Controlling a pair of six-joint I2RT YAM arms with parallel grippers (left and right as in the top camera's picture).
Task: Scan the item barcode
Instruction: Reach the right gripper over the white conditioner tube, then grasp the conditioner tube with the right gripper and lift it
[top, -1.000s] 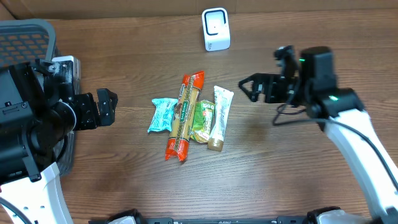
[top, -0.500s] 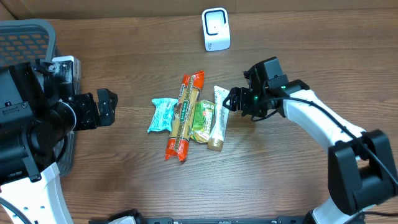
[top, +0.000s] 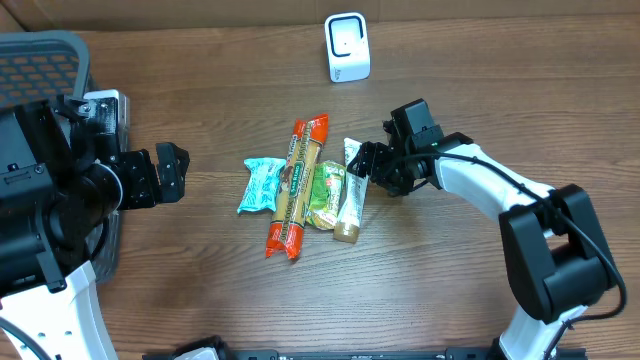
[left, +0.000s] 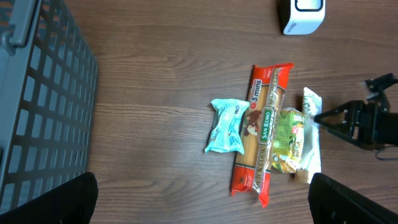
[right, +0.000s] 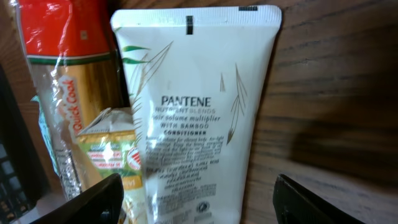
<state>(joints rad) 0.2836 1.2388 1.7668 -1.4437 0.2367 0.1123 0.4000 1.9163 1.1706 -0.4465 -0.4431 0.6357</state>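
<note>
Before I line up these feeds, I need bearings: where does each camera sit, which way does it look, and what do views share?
Overhead: above the table, looking down at the packets; left arm and right arm show.
Left wrist: high, looking down at basket and packets; left fingertips in bottom corners.
Right wrist: close over the white tube; right fingertips at bottom.
Shared: all three show that tube.

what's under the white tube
Mostly the wooden table; the green packet has one edge tucked under the tube. How far it reaches underneath is covered.
</note>
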